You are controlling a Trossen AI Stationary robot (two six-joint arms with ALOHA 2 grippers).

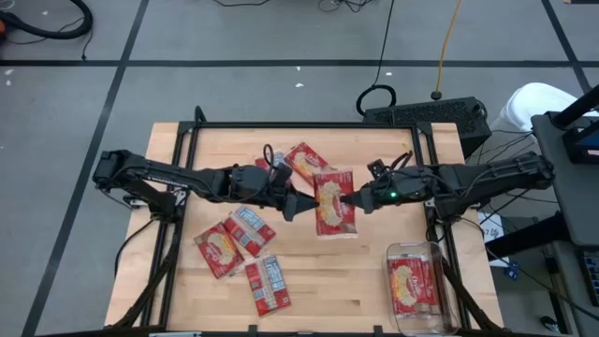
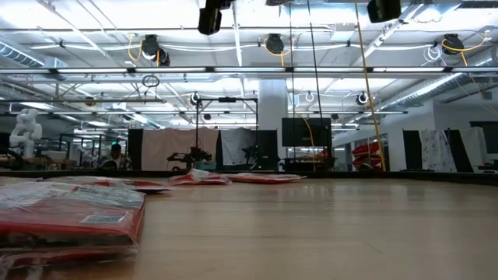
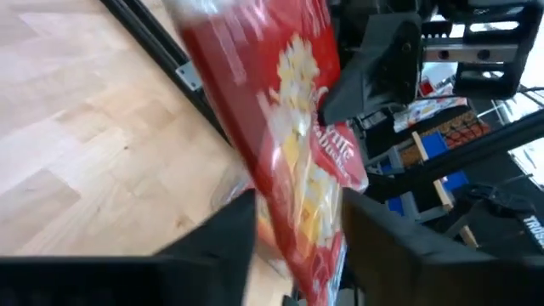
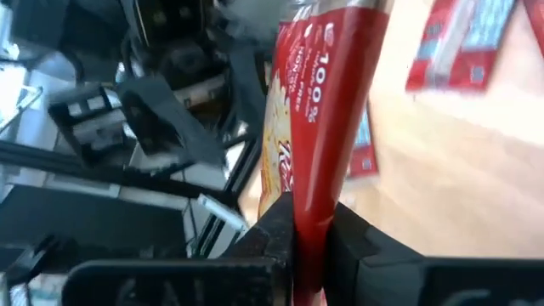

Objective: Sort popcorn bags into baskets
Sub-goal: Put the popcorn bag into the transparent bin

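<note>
**Red packets mostly unsorted**

Red popcorn bags (image 1: 245, 248) lie loose at left. Mid-table, the left gripper (image 1: 301, 205), fingers spread, faces the right gripper (image 1: 350, 200) pinching a raised bag (image 1: 334, 202). The clear basket (image 1: 418, 286) at right holds one.

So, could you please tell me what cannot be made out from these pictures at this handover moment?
- Flat red popcorn packet between left gripper and right gripper: high view too small to show who holds it.
- Left wrist view: the packet is motion-blurred, small print unreadable.
- Clear plastic bin: packet count unclear, cut by the bottom edge.
- Low view: both grippers above the frame.
</note>
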